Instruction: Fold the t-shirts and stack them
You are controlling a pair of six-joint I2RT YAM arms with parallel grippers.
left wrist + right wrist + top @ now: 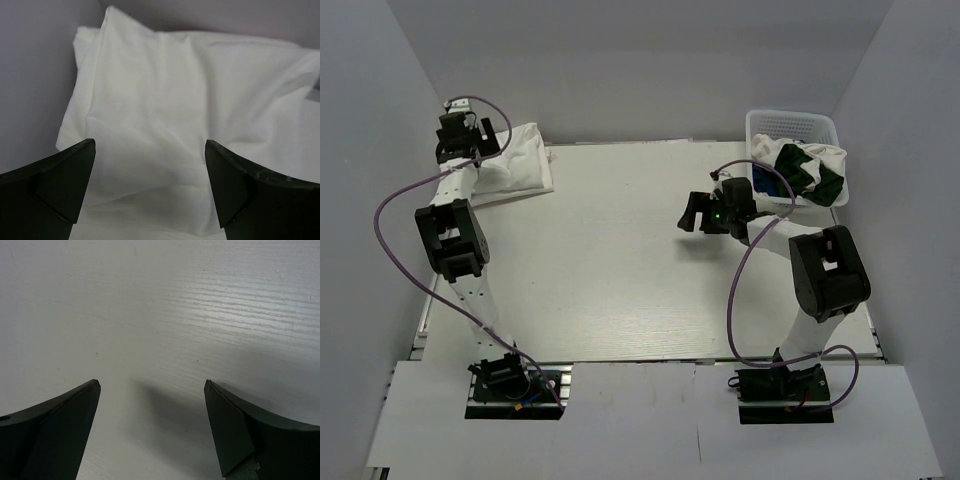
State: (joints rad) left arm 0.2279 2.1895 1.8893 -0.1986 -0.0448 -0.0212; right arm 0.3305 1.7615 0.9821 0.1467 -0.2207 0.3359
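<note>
Far-left counter (pixel 620 260) corner: folded white t-shirt (pixel 515 165), likely the stack's base. The left hand (pixel 150 147) hovers over it, released. The right hand (pixel 152 385), empty and spread, hangs above the counter near the basket (pixel 792 121) of crumpled shirts (pixel 807 168) awaiting folding.

White wood-grain table (pixel 620 260), pale and matte; its grain shows between the spread fingers of the right claw (pixel 692 215), with a soft shadow on the surface just below that claw. Folded white t-shirt (pixel 525 165) lies flat on the table's far-left corner, directly under and ahead of the left claw (pixel 495 138), filling the gap between its parted fingers in the wrist view. White lattice basket (pixel 795 125) sits on the far-right corner, just behind the right claw on its wrist side, well apart from the left claw.
</note>
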